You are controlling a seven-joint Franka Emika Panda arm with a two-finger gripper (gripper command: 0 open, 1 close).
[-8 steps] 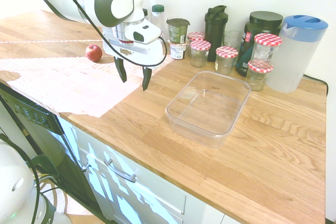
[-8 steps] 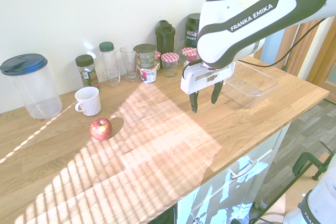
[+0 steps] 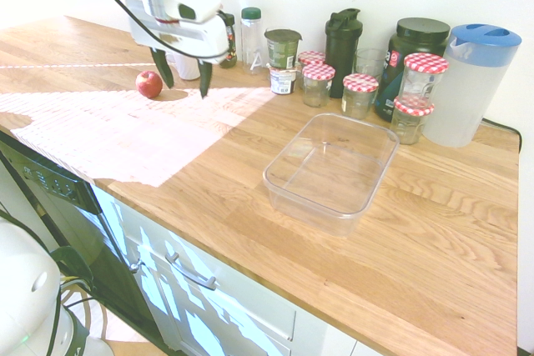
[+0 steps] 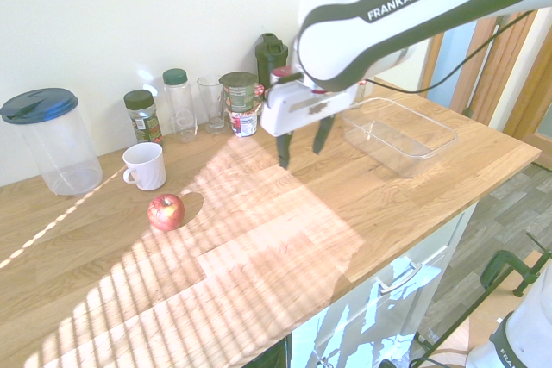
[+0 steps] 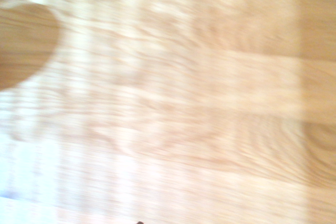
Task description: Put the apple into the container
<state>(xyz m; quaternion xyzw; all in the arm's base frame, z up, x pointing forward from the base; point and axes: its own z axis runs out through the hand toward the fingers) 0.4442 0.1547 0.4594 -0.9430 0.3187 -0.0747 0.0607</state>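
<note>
The gripper (image 4: 299, 149) hangs above the wooden counter (image 3: 434, 231) with its two fingers spread wide and nothing between them, pointing almost straight down. The apple (image 4: 166, 211) sits on the sunlit boards near the white mug (image 4: 145, 165), a little apart from it, and the gripper is not over it yet. The container (image 3: 332, 171) stands empty and well apart from the fruit, with the arm between the two. The step in hand looks like the approach to the apple. To do it well, the fingers should stay spread, be brought squarely over the fruit, then come down so that they straddle its widest part rather than its shoulder — a round, smooth apple is likely to roll or squirt out if pinched off centre. The mug is the nearest thing to mind on the way down; one finger should not clip its rim or handle. Along the wall stand the jars with checked lids (image 3: 360, 93), a dark shaker bottle (image 3: 343, 41), a drinking glass (image 4: 211, 102) and the blue-lidded pitcher (image 3: 471, 82). None of them lies on the open stretch of counter between apple and container. The wrist view shows only blurred wood grain.
</note>
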